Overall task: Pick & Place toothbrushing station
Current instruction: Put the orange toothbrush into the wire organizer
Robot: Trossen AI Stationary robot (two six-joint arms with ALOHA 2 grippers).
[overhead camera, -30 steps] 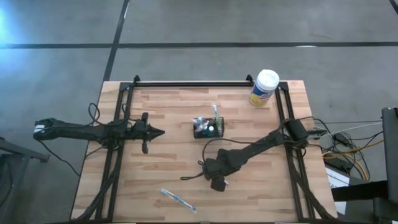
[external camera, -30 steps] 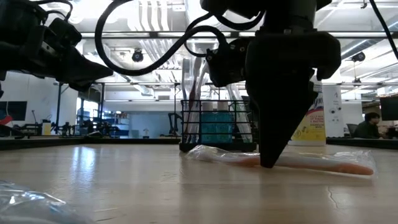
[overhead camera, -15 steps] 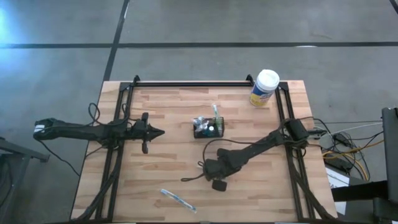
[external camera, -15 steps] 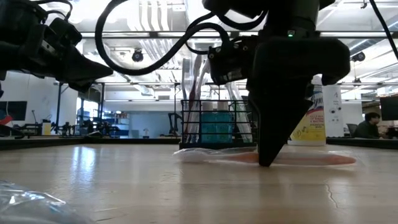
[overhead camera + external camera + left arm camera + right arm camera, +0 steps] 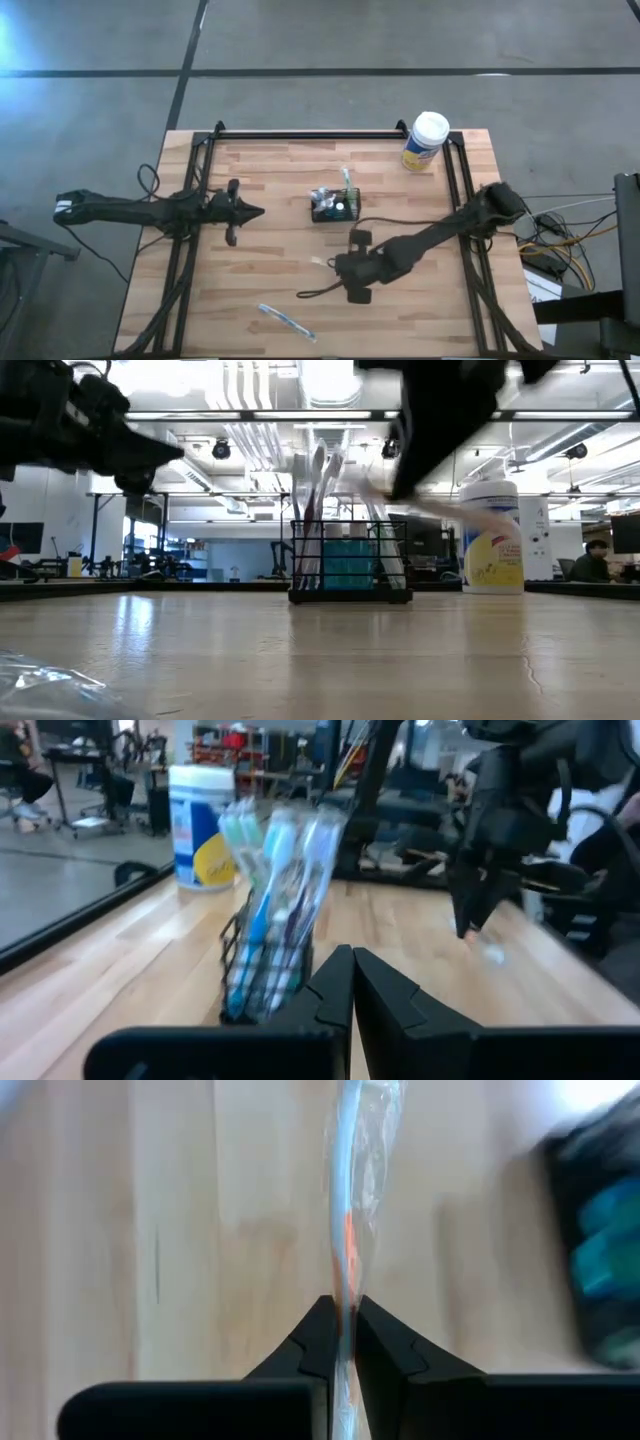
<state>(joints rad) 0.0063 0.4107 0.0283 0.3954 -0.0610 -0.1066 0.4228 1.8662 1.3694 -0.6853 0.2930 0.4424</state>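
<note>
The toothbrushing station, a black wire-mesh caddy [image 5: 334,204] [image 5: 350,565] [image 5: 265,960] holding several wrapped toothbrushes upright, stands mid-table. My right gripper [image 5: 338,266] [image 5: 405,485] [image 5: 343,1312] hangs above the table just nearer than the caddy, shut on a toothbrush [image 5: 345,1200] [image 5: 450,508] in clear wrap. My left gripper [image 5: 258,212] [image 5: 352,960] is shut on nothing, level, left of the caddy and pointing at it. My right gripper pinches the wrapped toothbrush's shaft at its orange stretch [image 5: 347,1250] between its two fingers, wrap and all. The fingers slant down from the table's right side. The toothbrush runs out past the fingertips, is lifted clear of the table, and tilts, its free end [image 5: 318,262] toward the left.
A white-lidded, yellow-labelled canister [image 5: 425,141] [image 5: 492,538] stands at the far right corner. Another wrapped toothbrush [image 5: 287,321] lies near the front edge, left of centre. Bare wood lies between the caddy and the front edge.
My right gripper has taken hold of the wrapped toothbrush where it lay on the table and has risen with it, rolling its wrist. The toothbrush, flat on the wood a second ago, now hangs tilted, clear of the table.
</note>
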